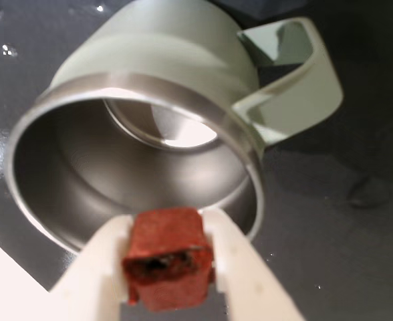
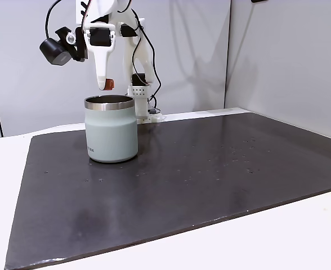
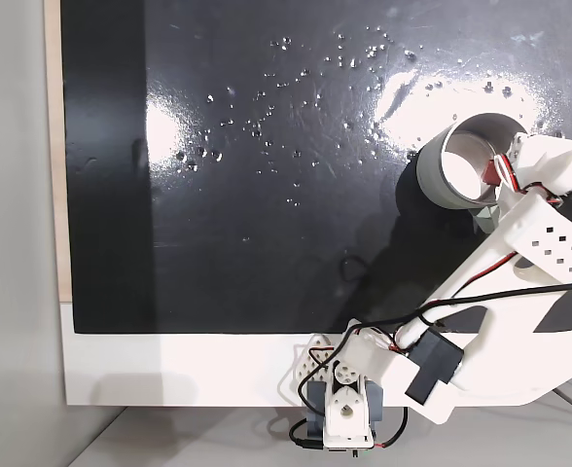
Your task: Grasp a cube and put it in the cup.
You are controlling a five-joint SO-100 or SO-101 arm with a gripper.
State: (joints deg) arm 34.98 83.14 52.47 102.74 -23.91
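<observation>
My gripper (image 1: 168, 224) is shut on the small reddish-orange cube (image 1: 168, 257), which sits between the white fingers (image 1: 93, 274) in the wrist view. Just beyond it the pale grey-green cup (image 1: 163, 47) opens its steel rim and bare metal inside toward the camera, with a handle (image 1: 297, 93) on the right. In a fixed view the gripper (image 2: 104, 85) hangs a little above the cup's (image 2: 111, 132) rim, slightly left of its middle, the cube (image 2: 110, 84) showing at the fingertips. From above, the arm's wrist overlaps the cup (image 3: 440, 180) on the right side of the mat.
A dark mat (image 2: 210, 169) covers the white table, with small water-like specks on it. The arm's base (image 2: 140, 101) stands behind the cup, at the mat's edge. The mat is bare to the right of the cup in that fixed view.
</observation>
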